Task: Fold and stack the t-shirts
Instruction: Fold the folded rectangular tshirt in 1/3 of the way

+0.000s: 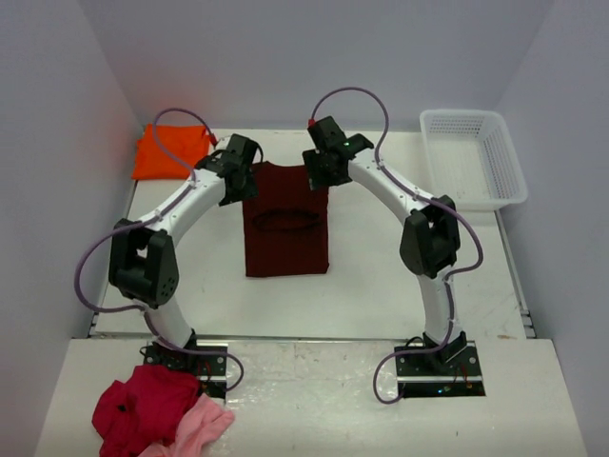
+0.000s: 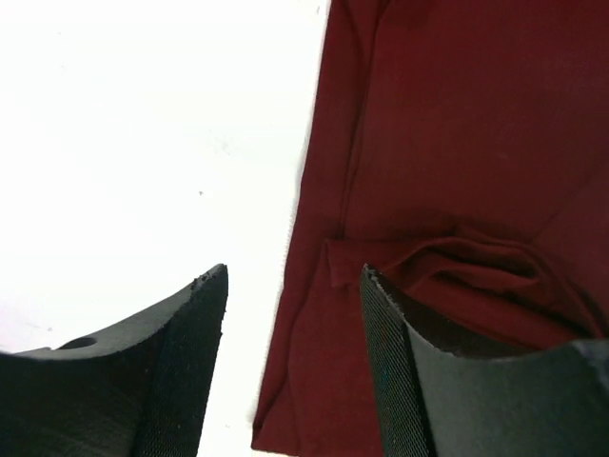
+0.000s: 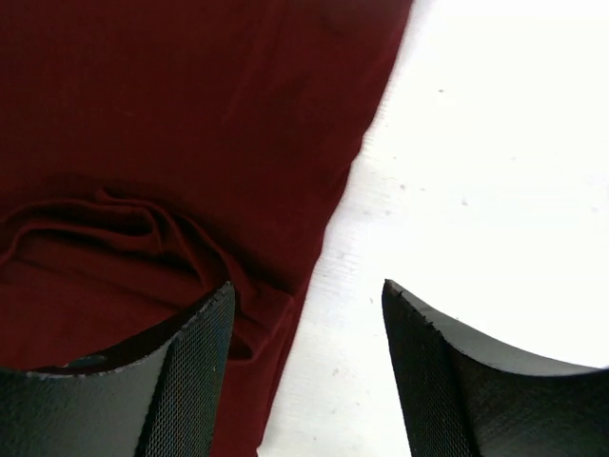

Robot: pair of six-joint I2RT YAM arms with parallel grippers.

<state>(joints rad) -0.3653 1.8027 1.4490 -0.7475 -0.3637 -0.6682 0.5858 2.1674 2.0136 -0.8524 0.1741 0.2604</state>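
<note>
A dark maroon t-shirt (image 1: 285,224) lies folded into a long rectangle in the middle of the table, neck hole up. A bright orange t-shirt (image 1: 171,150) sits folded at the far left corner. My left gripper (image 1: 238,181) hovers over the maroon shirt's far left corner, jaws open and empty, with the shirt's edge (image 2: 324,314) below the gap. My right gripper (image 1: 319,171) hangs over the far right corner, also open and empty, above the shirt's right edge (image 3: 285,324).
A white mesh basket (image 1: 473,157) stands at the far right of the table. A crimson-red garment (image 1: 143,405) and a light pink one (image 1: 202,427) lie bunched on the near shelf by the left arm's base.
</note>
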